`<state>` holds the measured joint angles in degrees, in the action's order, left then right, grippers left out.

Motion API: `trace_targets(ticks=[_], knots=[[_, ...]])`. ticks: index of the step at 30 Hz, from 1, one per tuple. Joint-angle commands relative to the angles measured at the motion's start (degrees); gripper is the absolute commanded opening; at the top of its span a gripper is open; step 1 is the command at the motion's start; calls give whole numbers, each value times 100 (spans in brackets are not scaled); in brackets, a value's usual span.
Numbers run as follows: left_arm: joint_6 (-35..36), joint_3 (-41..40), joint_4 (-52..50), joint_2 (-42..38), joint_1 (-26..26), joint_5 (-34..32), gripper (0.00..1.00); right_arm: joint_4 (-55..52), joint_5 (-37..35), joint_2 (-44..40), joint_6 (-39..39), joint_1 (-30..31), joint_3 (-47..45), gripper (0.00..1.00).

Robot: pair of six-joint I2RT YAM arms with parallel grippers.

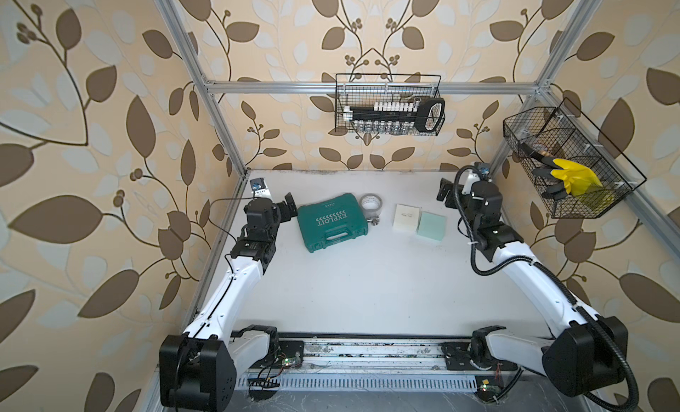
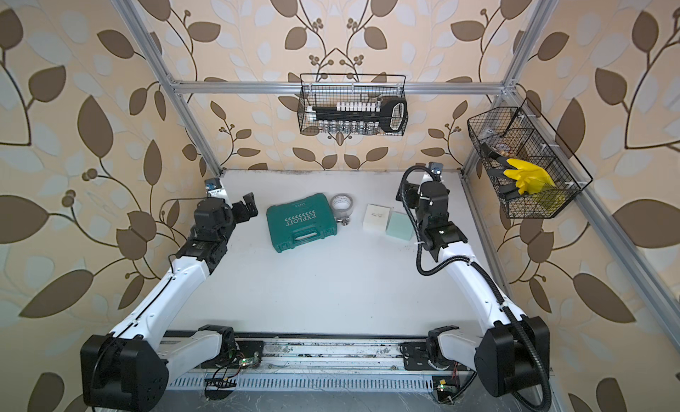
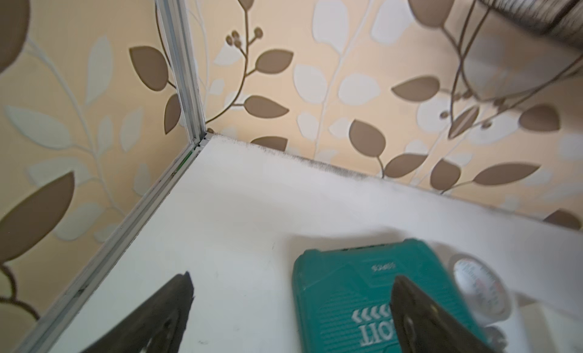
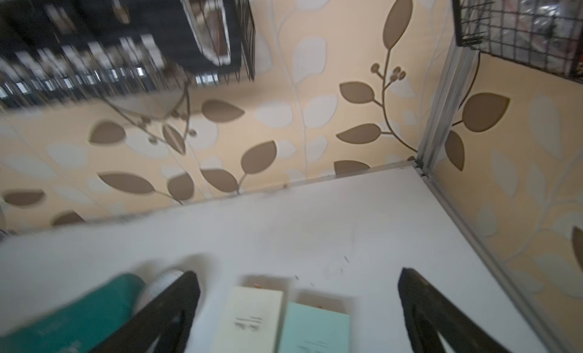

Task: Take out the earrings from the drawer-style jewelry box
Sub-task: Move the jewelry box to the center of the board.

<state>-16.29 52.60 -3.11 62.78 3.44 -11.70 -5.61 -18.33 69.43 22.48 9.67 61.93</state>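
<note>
At 10 o'clock over the desk (image 1: 368,281), left claw (image 1: 290,204): jaws spread wide, empty, just beside the green case (image 1: 333,222). At 2 o'clock, right claw (image 1: 446,193): likewise gaping, gripping nothing, near the mint box (image 1: 431,226). Touching that on its 9 o'clock side, cream box (image 1: 406,217); both closed, around 1 o'clock on the desk. At the case's 3 o'clock edge, tape roll (image 1: 371,202) and metal fitting (image 1: 373,221). Cannot tell where the earrings lie.
</note>
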Motion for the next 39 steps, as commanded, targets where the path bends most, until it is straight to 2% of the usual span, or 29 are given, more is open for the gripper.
trace_targets(ticks=[1, 3, 4, 6, 10, 14, 18, 22, 25, 32, 39], knots=[[-2245, 562, -2222, -69, -18, -537, 99, -2359, 454, 15, 2277, -439, 225, 100], [-3024, 375, -2275, -145, -71, -148, 99, -1831, 1265, -104, 2090, -579, -49, 100], [-3198, 292, -2202, -161, -67, 162, 99, -1763, 1355, -154, 2033, -533, -71, 100], [-3434, 309, -2341, -120, 7, 566, 99, -2238, 1221, -54, 2035, -443, 187, 100], [-3723, 441, -3085, -84, 466, 880, 99, -3857, 681, 528, 2092, -375, 1044, 100], [-3704, 283, -3358, -63, 984, 1846, 99, -4361, 875, 921, 2072, -403, 1220, 100], [-3517, -193, -2881, -327, 1405, 3120, 99, -4852, 1146, 1590, 1967, -541, 1608, 100], [-3103, -254, -2670, -427, 1775, 3672, 99, -5104, 1349, 2243, 1901, -754, 2010, 100], [-2936, -253, -2573, -308, 1984, 3828, 99, -5244, 1492, 2723, 1883, -873, 2356, 99], [-2910, -449, -1968, -37, 2504, 3677, 99, -5040, 1551, 3555, 1883, -1069, 2768, 90], [-2837, -625, -1164, 228, 2878, 3665, 99, -4294, 1691, 4074, 1808, -1260, 2909, 89]])
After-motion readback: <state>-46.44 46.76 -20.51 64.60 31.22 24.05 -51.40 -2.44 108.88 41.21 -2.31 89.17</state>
